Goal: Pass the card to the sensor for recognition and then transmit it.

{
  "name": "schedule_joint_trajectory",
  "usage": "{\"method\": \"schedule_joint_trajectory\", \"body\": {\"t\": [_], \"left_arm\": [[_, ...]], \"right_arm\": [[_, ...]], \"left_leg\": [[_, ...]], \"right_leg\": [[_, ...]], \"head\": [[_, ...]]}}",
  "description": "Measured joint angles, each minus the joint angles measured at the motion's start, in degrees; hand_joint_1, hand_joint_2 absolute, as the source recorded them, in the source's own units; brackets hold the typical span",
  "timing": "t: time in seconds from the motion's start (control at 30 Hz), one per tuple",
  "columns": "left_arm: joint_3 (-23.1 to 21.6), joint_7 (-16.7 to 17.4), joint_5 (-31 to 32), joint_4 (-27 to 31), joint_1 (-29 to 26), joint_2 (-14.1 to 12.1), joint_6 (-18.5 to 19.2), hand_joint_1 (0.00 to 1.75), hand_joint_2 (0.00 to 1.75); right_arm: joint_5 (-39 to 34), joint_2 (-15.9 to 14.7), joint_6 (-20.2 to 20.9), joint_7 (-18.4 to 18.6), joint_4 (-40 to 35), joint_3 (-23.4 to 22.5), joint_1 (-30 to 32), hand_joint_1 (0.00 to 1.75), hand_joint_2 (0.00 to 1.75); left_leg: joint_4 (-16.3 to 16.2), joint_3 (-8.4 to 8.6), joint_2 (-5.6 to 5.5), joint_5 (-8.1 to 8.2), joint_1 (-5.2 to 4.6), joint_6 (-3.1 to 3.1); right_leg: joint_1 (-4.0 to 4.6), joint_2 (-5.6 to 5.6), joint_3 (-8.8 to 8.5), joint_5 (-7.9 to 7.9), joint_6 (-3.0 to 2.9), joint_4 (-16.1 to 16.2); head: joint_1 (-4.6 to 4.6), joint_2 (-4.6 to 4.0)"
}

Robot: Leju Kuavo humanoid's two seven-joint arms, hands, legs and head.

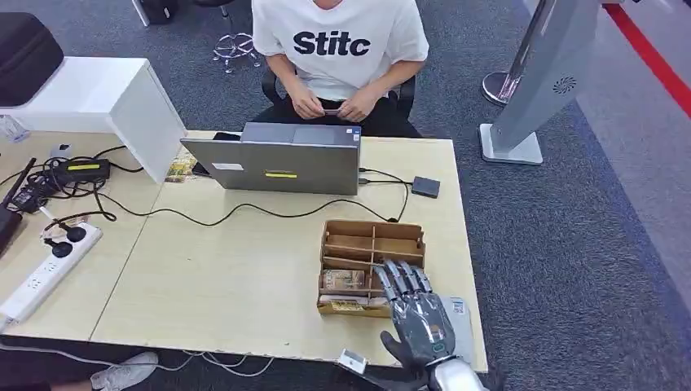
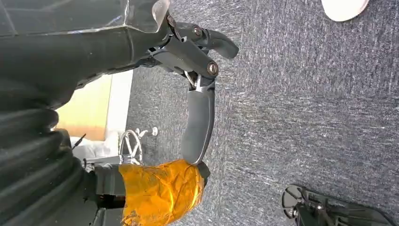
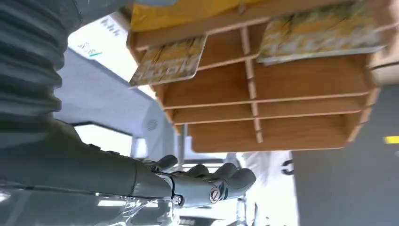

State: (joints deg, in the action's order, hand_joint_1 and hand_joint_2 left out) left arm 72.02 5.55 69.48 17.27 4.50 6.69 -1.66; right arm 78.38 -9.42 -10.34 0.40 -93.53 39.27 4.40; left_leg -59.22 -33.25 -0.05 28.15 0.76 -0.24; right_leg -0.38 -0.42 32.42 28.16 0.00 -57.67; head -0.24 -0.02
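Over the near right corner of the counter (image 1: 244, 277), your head view shows the right hand (image 1: 417, 314) hovering above the wooden divided box (image 1: 373, 267), its fingers (image 1: 401, 281) spread flat and holding nothing. The card (image 1: 343, 280) you need lies in a near compartment of that box, just beside the fingertips, with another printed card at the box's near edge. The sensor is most likely the small dark pad (image 1: 425, 186) cabled to the laptop (image 1: 277, 156), well apart from the box toward the seated person (image 1: 338, 49). From the left wrist view, your left hand (image 2: 197, 94) hangs over the carpet with a finger bent down to the thumb tip and nothing in it, so leave it out of this step. From the right wrist view, the fingers (image 3: 221, 181) lie stretched out together, clear of the box (image 3: 263, 94), and two cards (image 3: 169, 60) stand leaning in separate slots. To do this well, bring the hand down over one card only, keep the fingertips off the thin dividers, and pinch the card by its free edge. Lift straight up so the box does not drag along, since it looks light.
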Motion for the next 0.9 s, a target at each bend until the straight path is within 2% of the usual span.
{"method": "schedule_joint_trajectory", "body": {"t": [0.3,0.67,0.7,0.73,0.77,0.8,0.83,0.9], "left_arm": [[0.0,0.0,0.0,0.0,0.0,0.0,0.0,0.0,1.75],[0.0,0.0,0.0,0.0,0.0,0.0,0.0,0.0,1.75],[0.0,0.0,0.0,0.0,0.0,0.0,0.0,0.0,1.75],[0.0,0.0,0.0,0.0,0.0,0.0,-0.1,0.0,1.75],[0.0,0.0,0.0,0.0,0.0,0.0,-0.1,0.0,1.75],[0.0,0.0,0.0,0.0,0.0,0.0,-0.1,0.0,1.75],[0.0,0.0,0.1,0.0,0.0,0.0,-0.1,0.0,1.75],[0.0,0.0,0.1,0.0,0.0,0.0,-0.1,0.0,1.75]], "right_arm": [[2.4,1.8,0.2,1.0,1.2,-3.4,0.0,0.0,1.75],[3.1,2.2,0.9,1.4,1.8,-4.1,0.1,0.0,1.75],[3.0,2.4,1.2,1.4,1.9,-4.2,0.0,1.08,1.75],[2.9,2.4,1.4,1.4,1.9,-4.2,0.0,1.08,1.75],[2.8,2.4,1.6,1.3,2.1,-4.2,0.0,1.68,1.75],[2.6,2.4,1.8,1.2,2.2,-4.2,0.0,1.75,1.75],[2.6,2.4,1.9,1.0,2.3,-4.2,0.0,1.69,1.75],[2.2,2.4,2.0,0.9,2.5,-4.2,0.0,1.75,1.75]], "left_leg": [[0.0,0.0,0.0,0.0,0.0,0.0],[0.0,0.0,0.0,0.0,0.0,0.0],[0.0,0.0,0.0,0.0,0.0,0.0],[0.0,0.0,0.0,0.0,0.0,0.0],[0.0,0.0,0.0,0.0,0.0,0.0],[0.0,0.0,0.0,0.0,0.0,0.0],[0.0,0.0,0.0,0.0,0.0,0.0],[0.0,0.0,0.0,0.0,0.0,0.0]], "right_leg": [[0.0,0.0,0.0,0.0,0.0,0.0],[0.0,0.0,0.0,0.0,0.0,0.0],[0.0,0.0,0.0,0.0,0.0,0.0],[0.0,0.0,0.0,0.0,0.0,0.0],[0.0,0.0,0.0,0.0,0.0,0.0],[0.0,0.0,0.0,0.0,0.0,0.0],[0.0,0.0,0.0,0.0,0.0,0.0],[0.0,0.0,0.0,0.0,0.0,0.0]], "head": [[0.0,0.0],[0.0,0.0],[0.0,0.0],[0.0,0.0],[0.0,0.0],[0.0,0.0],[0.0,0.0],[0.0,0.0]]}}
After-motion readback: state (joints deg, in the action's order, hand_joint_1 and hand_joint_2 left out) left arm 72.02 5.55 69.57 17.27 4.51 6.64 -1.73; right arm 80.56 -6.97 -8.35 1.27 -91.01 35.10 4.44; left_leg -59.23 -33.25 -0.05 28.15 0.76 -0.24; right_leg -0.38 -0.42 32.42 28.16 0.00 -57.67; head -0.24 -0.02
